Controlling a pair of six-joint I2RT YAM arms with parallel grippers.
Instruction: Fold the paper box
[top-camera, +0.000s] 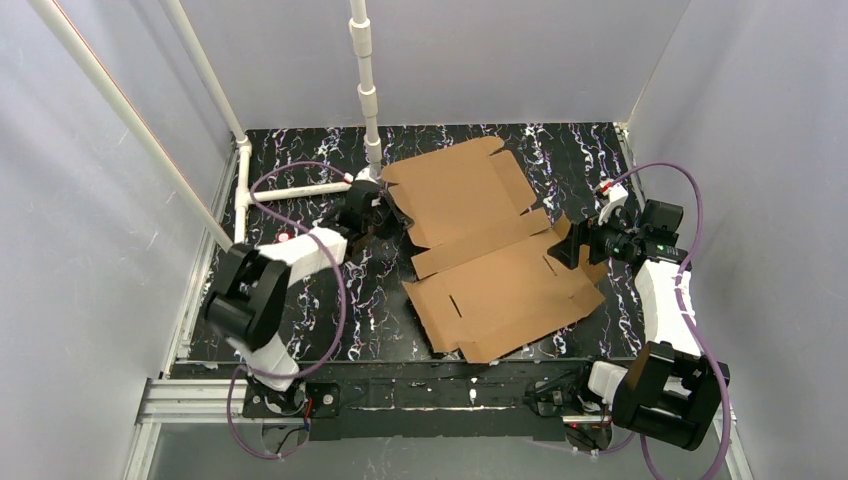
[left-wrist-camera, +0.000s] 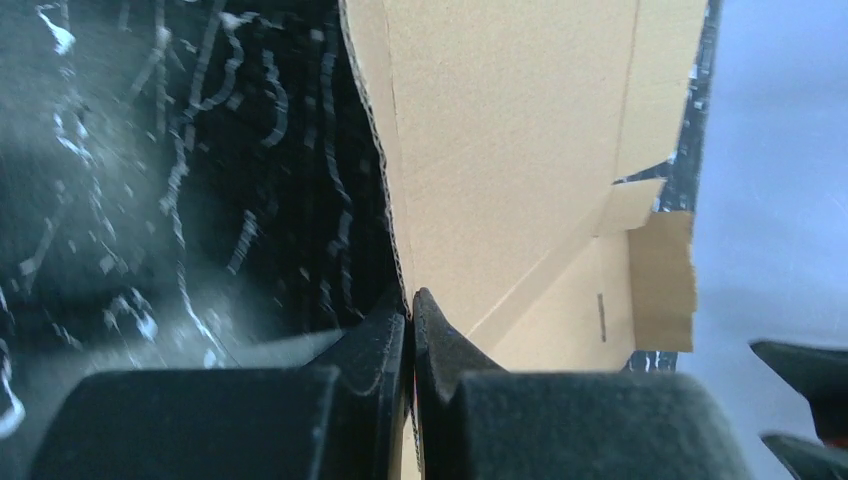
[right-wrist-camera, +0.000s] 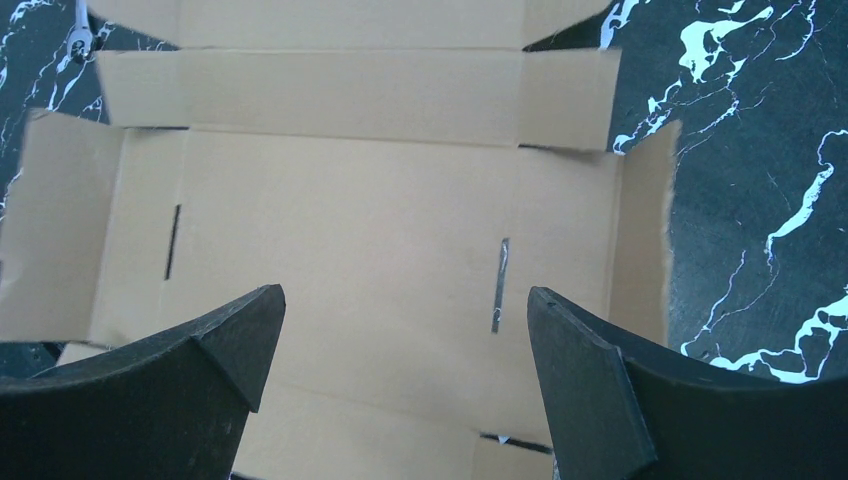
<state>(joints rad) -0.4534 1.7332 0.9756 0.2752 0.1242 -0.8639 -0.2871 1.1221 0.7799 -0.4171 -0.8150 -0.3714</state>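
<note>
My left gripper (left-wrist-camera: 412, 306) pinches the paper box (top-camera: 490, 250) edge to raise it; right gripper (right-wrist-camera: 403, 300) hangs spread, ready.

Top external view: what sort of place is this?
Most likely a lab robot cell: pale panel walls enclose a black marbled table, a white pipe frame stands at its back, and an aluminium rail runs along the near edge.

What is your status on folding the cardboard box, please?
Left pincer shut on box, left edge. Right pincer open, over its right side. Box lies unfolded, flaps out. Nothing in the way.
</note>
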